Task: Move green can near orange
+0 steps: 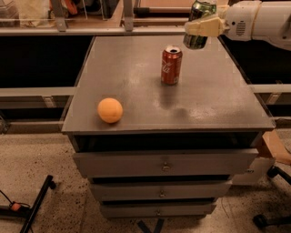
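At the far right, above the cabinet top, the gripper (203, 27), of smooth, cream, matt plastic, clasps the green can (196, 42), whose dark metal looks glossy. The red can (171, 66) is shiny metal with a silvery top. The orange (110, 110) has matt skin. The grey cabinet top (132, 68) has a dull sheen. The floor (41, 159) looks speckled and rough.

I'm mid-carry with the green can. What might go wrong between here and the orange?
1. The red can stands roughly on the straight line from the hand, holding the green can aloft, to the orange; a low pass may topple it.
2. The orange sits near the front-left edge of the tabletop; a nudge could roll it off.
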Controlling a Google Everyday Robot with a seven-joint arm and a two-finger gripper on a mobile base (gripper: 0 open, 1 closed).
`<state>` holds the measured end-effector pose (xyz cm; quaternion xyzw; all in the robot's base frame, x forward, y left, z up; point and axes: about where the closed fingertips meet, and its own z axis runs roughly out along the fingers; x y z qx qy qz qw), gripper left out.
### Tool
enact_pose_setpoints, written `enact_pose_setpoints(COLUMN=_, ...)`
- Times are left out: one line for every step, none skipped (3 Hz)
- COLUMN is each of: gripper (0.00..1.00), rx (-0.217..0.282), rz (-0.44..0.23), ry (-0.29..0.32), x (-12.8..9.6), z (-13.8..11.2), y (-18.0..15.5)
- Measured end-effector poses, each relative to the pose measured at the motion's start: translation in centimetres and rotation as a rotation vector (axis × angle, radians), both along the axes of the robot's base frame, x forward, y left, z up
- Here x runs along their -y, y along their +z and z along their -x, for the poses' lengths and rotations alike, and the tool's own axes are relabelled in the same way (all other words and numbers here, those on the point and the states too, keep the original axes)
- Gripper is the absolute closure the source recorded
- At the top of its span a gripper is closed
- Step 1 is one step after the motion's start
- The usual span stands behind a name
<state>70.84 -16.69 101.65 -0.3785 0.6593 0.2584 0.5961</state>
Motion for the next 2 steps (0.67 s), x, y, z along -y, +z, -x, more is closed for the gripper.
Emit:
enact_pose_setpoints(gripper=1.0, rx=0.015, rz=-0.041, ry=0.097, x=-2.4, z=2.2, y=0.8)
enact_pose_setpoints(gripper=1.0, rx=0.044, rz=-0.016, ry=0.18, x=-4.6, z=4.6, y=1.5)
